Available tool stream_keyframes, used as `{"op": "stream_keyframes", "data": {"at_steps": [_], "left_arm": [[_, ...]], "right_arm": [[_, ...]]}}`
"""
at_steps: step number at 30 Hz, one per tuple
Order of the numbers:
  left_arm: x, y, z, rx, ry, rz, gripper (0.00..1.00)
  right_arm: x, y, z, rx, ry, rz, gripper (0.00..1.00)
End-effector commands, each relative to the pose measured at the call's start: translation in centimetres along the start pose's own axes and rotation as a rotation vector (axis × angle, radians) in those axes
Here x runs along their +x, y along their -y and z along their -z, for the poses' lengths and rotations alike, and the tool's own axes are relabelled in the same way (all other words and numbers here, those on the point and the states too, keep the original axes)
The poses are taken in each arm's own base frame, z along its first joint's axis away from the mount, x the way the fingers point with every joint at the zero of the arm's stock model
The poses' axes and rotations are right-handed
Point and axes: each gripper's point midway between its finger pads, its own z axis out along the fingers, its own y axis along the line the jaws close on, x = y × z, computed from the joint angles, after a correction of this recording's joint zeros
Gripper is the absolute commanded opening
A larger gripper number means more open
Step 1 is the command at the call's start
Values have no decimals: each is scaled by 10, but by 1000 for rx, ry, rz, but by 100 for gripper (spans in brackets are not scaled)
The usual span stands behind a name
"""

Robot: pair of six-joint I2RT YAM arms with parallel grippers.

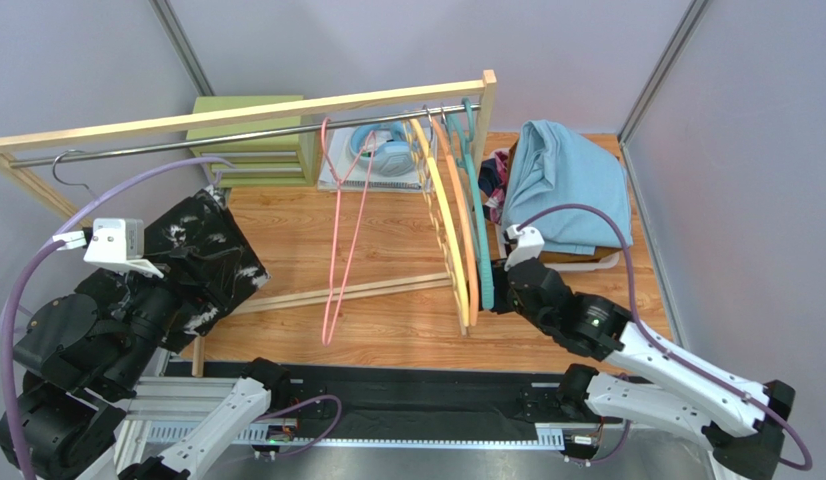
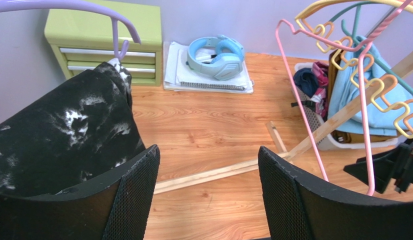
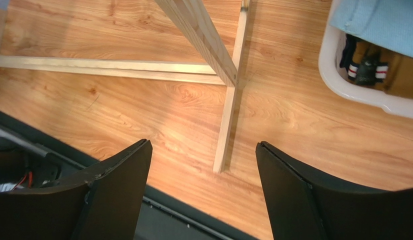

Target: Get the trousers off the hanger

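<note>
At the left of the rail (image 1: 247,133) | black trousers (image 2: 68,135) are hung on a hanger (image 2: 115,35) | left gripper (image 2: 207,152) fingers spread beside them | right gripper (image 3: 202,145) fingers spread, nothing held

Top view high from behind, facing down on the wooden rack (image 1: 287,110), left wrist view low, looking across toward the basket (image 2: 338,144), right wrist view close over the rack's foot, basket seemingly shared by all three.

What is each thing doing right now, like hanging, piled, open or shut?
Black trousers, hanging on a lilac hanger.
Pink hanger, empty, on the rail.
Blue trousers, piled on the basket.
Drawers, shut.
Left tool, open, empty.
Right tool, open, empty.
</note>
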Motion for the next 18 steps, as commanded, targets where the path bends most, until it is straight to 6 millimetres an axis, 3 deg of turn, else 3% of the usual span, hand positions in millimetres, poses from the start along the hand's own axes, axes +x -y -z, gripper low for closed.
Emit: {"op": "stream_keyframes", "data": {"at_steps": [1,3,8,15,18], "left_arm": [[-16,7,4,32,82,57,77],[-22,-1,7,-1,113,32,77],[-31,-25,5,-106,116,-222,79],[-34,-47,-29,-277,16,-352,81],[-51,-78,-22,-476,60,-428,82]], "right_arm": [[-12,0,45,-64,-1,-22,82],[-19,-7,58,-116,11,-9,83],[-21,-28,78,-265,-5,0,85],[-21,-34,85,-314,-16,51,85],[-20,-34,86,-316,-37,93,86]]}}
